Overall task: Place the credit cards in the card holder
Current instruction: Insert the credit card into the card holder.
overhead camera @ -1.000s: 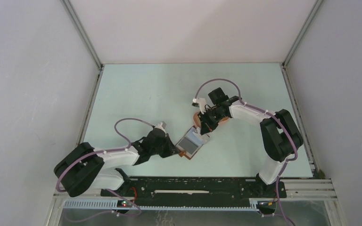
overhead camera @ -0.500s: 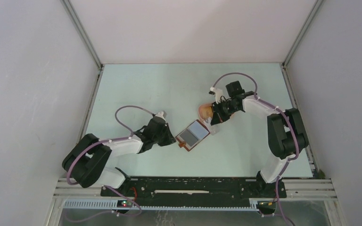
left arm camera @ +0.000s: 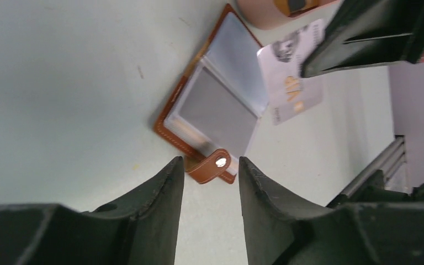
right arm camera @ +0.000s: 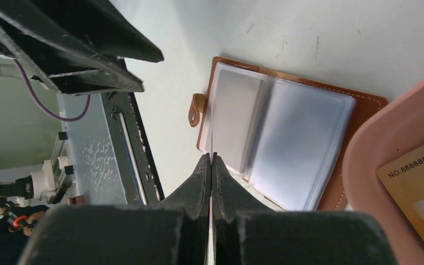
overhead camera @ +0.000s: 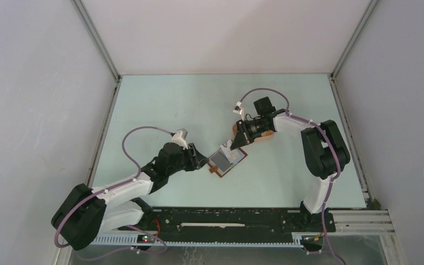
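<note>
Pale grey plastic with gold lettering is what the right jaws have. They are pressed together on one card point(left arm camera: 288, 85), which shows edge-on as a thin line between the fingers point(right arm camera: 196, 187) in the right wrist view. The card hangs tilted just above the holder point(overhead camera: 226, 162), its free end reaching toward the clear sleeves. I judge that this is the angle needed to slide it into a pocket mouth.

The left jaws stand about half apart and grip nothing. The holder's snap tab point(left arm camera: 210, 165) lies just beyond their tips, in line with the gap, and I cannot tell whether either tip touches it. Placed so, they look set to pin or steady the holder while the card goes in.

The holder lies spread open on the tabletop point(overhead camera: 171, 110), brown leather down and sleeves up. The sleeve nearest the tab looks grey, as if a card may sit in it. Just beyond the holder, on the side away from the tab, is a pink tray point(right arm camera: 364, 160) with a gold card point(right arm camera: 419, 193) lying in it, not yet taken.
</note>
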`<state>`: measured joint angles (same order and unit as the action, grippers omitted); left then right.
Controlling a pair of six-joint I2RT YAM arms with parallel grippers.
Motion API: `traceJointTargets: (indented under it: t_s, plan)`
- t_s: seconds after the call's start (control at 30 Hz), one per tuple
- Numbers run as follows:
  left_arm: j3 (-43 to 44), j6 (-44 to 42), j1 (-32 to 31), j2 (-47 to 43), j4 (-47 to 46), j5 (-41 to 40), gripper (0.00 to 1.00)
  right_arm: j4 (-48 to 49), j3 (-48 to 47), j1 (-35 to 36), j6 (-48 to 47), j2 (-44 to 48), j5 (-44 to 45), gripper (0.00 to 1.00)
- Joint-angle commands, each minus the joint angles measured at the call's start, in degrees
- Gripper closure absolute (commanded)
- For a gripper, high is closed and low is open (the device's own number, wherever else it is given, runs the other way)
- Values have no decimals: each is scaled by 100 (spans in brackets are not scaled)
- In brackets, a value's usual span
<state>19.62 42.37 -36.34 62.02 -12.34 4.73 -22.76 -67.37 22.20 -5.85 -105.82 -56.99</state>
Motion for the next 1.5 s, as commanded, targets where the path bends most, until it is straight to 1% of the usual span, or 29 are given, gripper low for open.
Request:
traceJointTargets:
  t_s: [0.0,0.2,0.43,0.53,0.73,0.97,1.17,1.47]
  plan:
    - [-333,438,31,243,-1307,426,53,240,-197,-80,251,-182,-196,100]
    - [-323,733,32,785,-2108,620,55,242,-238,-92,290,-405,-110,100]
    - [-310,847,35,1211,-2485,711,59,211,-241,-101,229,-493,193,100]
    - [-296,861,36,1386,-2583,741,63,202,-246,-86,225,-538,286,100]
    - [-204,843,37,1759,-2673,804,64,99,-328,-50,199,-670,382,100]
    - [-196,836,31,2047,-2704,854,66,-24,-399,-40,214,-803,128,100]
    - [-185,819,32,2250,-2659,851,69,-58,-399,-39,286,-878,112,100]
    - [-94,587,38,2133,-2101,663,70,-44,-399,-139,275,-430,302,100]
